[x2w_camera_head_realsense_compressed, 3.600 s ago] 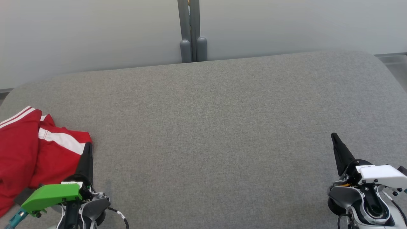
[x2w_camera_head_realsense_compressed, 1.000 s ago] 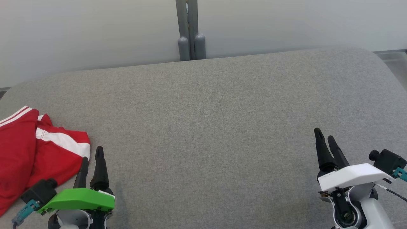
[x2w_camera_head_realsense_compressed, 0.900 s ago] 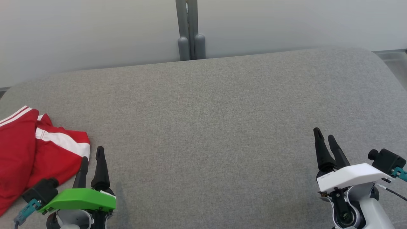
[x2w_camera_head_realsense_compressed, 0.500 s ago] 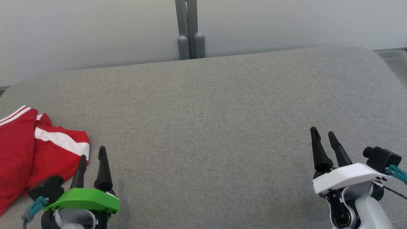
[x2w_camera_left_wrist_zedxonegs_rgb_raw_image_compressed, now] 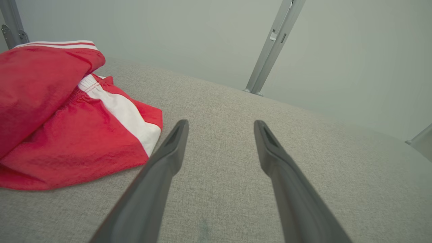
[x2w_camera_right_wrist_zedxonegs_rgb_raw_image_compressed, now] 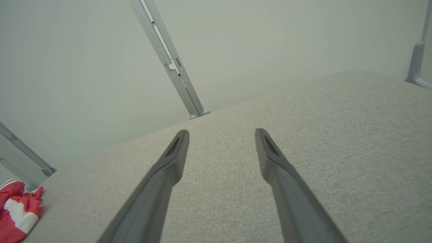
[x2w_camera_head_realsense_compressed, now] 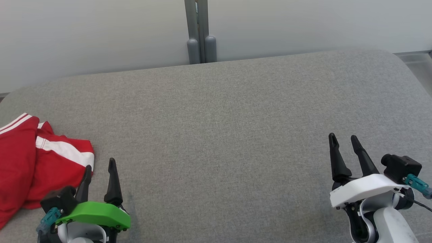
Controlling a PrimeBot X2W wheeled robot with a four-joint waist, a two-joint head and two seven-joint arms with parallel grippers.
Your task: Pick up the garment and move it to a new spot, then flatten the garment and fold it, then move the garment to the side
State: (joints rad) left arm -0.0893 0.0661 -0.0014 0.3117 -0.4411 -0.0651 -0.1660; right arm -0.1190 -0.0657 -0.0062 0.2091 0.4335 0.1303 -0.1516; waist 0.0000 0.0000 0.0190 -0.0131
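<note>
1. Red cloth with white stripes, the garment (x2w_camera_head_realsense_compressed: 30,158) lies loosely folded at the far left edge of the grey padded surface (x2w_camera_head_realsense_compressed: 216,135). The left border of the head view cuts it off in part. One layer is folded over another, and a broad white band runs across the lower layer toward its right-hand corner.
2. At the lower left of the head view, the left gripper (x2w_camera_head_realsense_compressed: 100,163) sits under a green cover (x2w_camera_head_realsense_compressed: 98,214). Its two dark fingers (x2w_camera_left_wrist_zedxonegs_rgb_raw_image_compressed: 168,158) point away from the robot and stand apart, with grey surface showing between them.
3. The left-hand finger of this gripper sits just beside the garment's white-banded corner. In the left wrist view a narrow strip of grey surface separates finger and cloth.
4. The padded surface spans the width of the head view. Its far edge is rounded at the corners and backs onto a pale wall (x2w_camera_head_realsense_compressed: 84,33). A grey metal post (x2w_camera_head_realsense_compressed: 199,33) rises behind that edge at centre.
5. At the lower right of the head view, the right gripper (x2w_camera_head_realsense_compressed: 343,136) sits under a white cover (x2w_camera_head_realsense_compressed: 364,189). Its fingers are likewise spread apart, with grey surface between them, and are well apart from the garment.
6. In the right wrist view the garment appears small at the lower left corner, far from the fingers.
</note>
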